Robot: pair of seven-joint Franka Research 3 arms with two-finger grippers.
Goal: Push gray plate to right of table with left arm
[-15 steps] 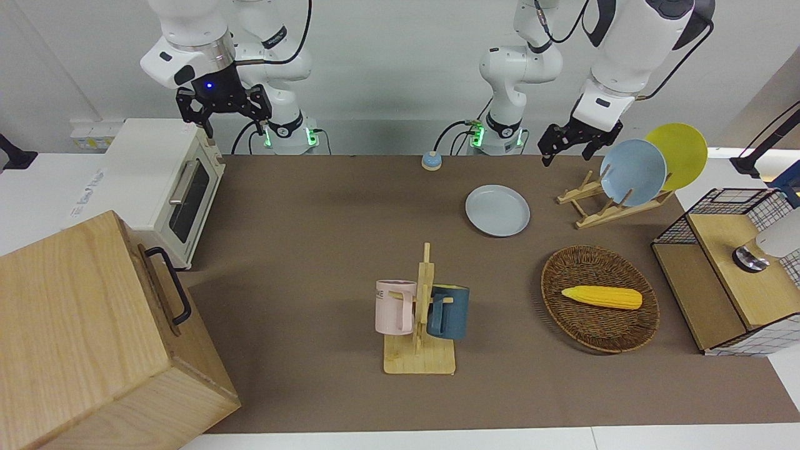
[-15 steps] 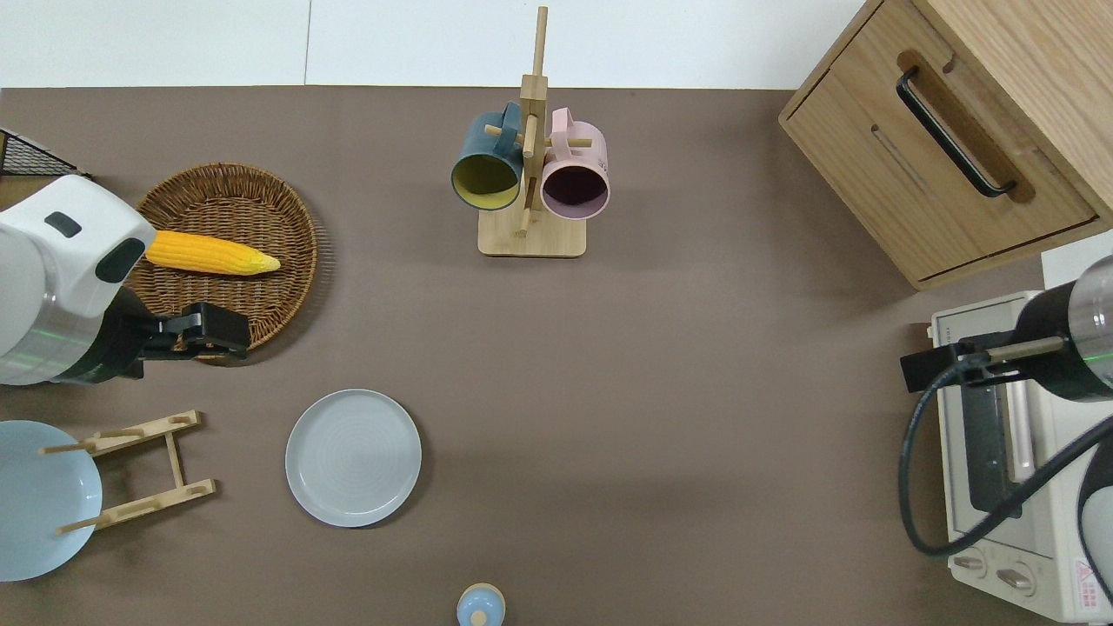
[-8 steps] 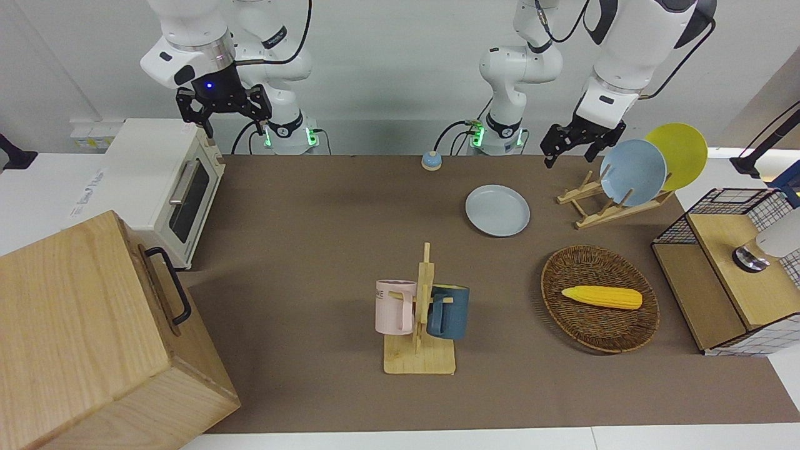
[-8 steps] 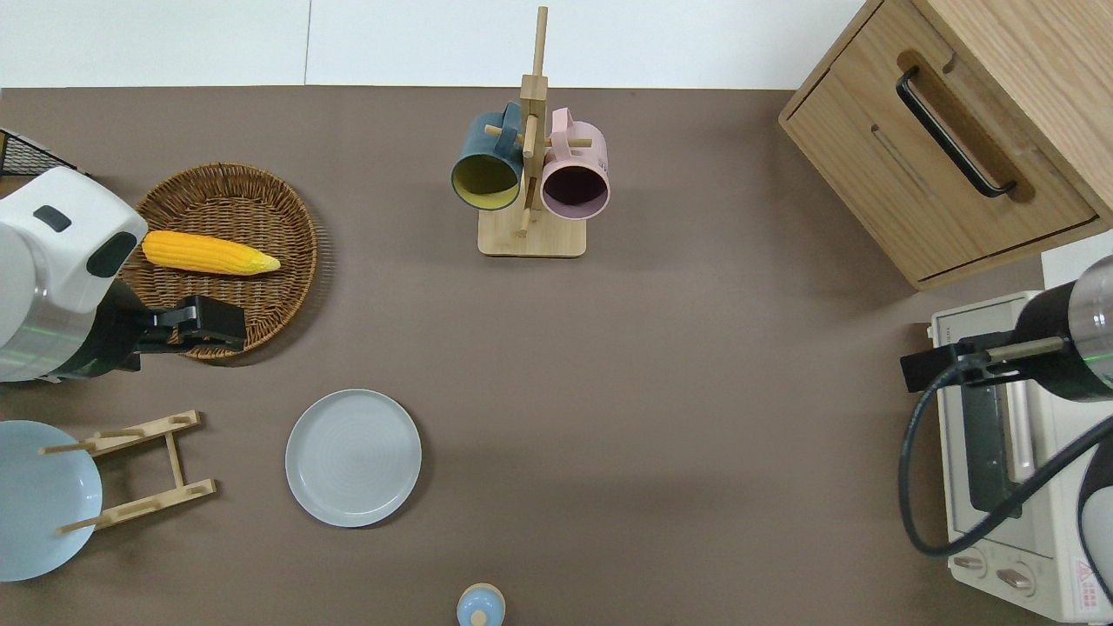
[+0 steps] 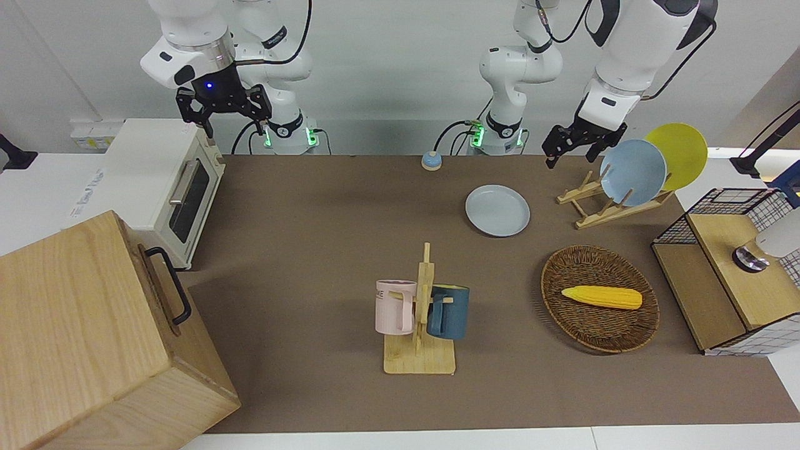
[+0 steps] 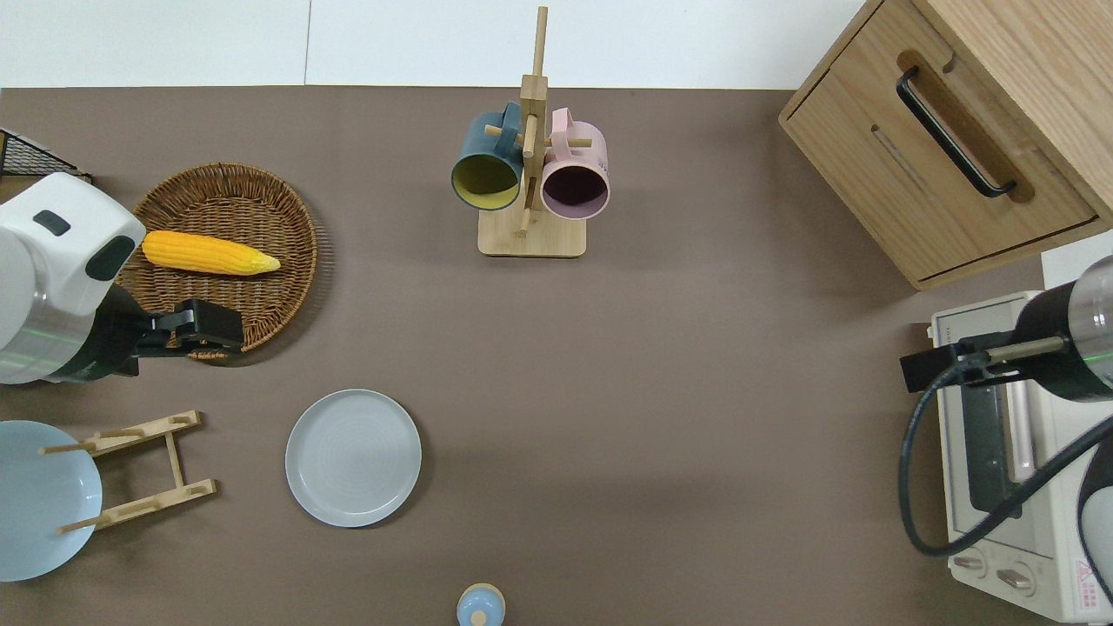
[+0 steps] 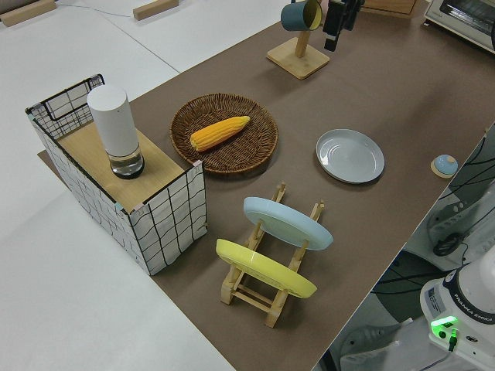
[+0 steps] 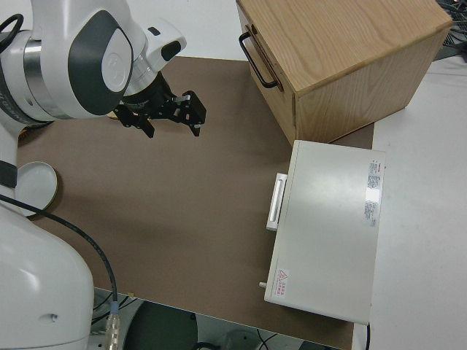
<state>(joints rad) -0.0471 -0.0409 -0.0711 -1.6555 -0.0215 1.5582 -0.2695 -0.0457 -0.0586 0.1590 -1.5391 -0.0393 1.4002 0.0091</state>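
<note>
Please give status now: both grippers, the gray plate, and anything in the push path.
Left gripper up over basket rim; right arm parked. Gray plate flat on table, untouched. Push path bare.

Robot lab: two arms (image 5: 631, 56), table (image 5: 312, 206)

**Cut off and covered**

In the overhead view the sky-blue plate (image 6: 39, 500) runs off the frame's nine o'clock edge. The left arm's wrist (image 6: 52, 278) covers part of the wicker tray (image 6: 261, 287). Toaster oven (image 6: 1000, 487) and wooden cabinet (image 6: 956, 139) are clipped at three o'clock.

Pale gray plate (image 6: 353, 457) flat, upright on brown table (image 6: 678, 391)
</note>
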